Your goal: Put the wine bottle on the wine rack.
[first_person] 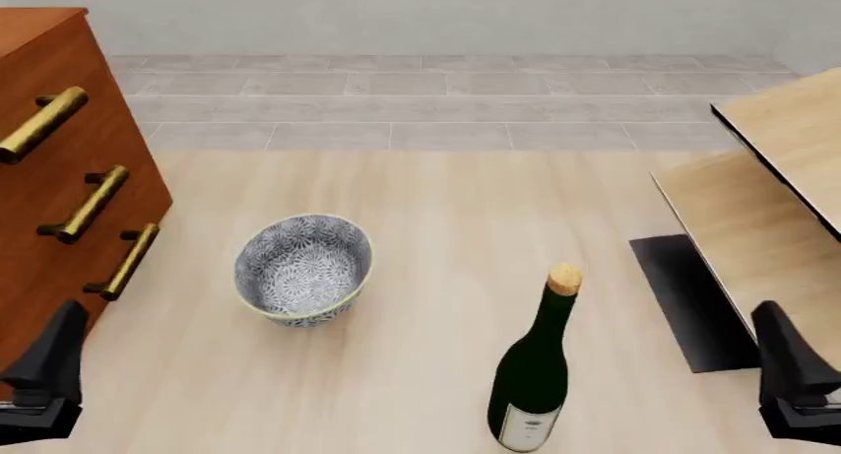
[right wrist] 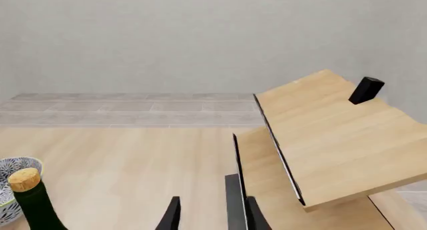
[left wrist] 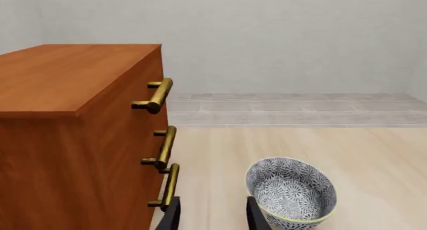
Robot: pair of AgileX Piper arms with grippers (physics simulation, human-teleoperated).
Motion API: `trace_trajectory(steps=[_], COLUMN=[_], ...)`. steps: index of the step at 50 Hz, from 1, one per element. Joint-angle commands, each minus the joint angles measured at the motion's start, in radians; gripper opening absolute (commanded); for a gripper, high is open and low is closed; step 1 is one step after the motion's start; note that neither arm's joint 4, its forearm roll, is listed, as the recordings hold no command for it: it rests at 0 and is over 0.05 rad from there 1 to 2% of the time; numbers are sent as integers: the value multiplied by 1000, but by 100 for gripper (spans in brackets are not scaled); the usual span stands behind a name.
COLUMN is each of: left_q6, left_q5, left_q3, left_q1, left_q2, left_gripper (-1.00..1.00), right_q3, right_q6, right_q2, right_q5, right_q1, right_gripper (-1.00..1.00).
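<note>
The front view looks forward and down on the table (first_person: 420, 237) from above, taking in the bowl (first_person: 303, 268); the left wrist view sits low and close behind that bowl (left wrist: 291, 191), beside the cabinet (left wrist: 73, 135); the right wrist view, equally low, faces the wine rack (right wrist: 327, 145), the bowl (right wrist: 13, 187) at its edge.

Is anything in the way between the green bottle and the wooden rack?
Nothing visible. The wine bottle stands upright on bare table, and the wine rack sits to its right. The bowl is on the other side.
</note>
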Motion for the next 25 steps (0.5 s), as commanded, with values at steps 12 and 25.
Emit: trace_trajectory(steps=[12, 25], left_q6=[1, 29], left_q5=[6, -4], left_q3=[-7, -1], left_q1=[-11, -19], left_q2=[1, 0], left_gripper=[100, 100], right_q3=[-6, -63], right_q6=[-6, -54], right_q2=[11, -1], right_q5=[-3, 37], right_q1=[15, 93], right_gripper=[100, 100])
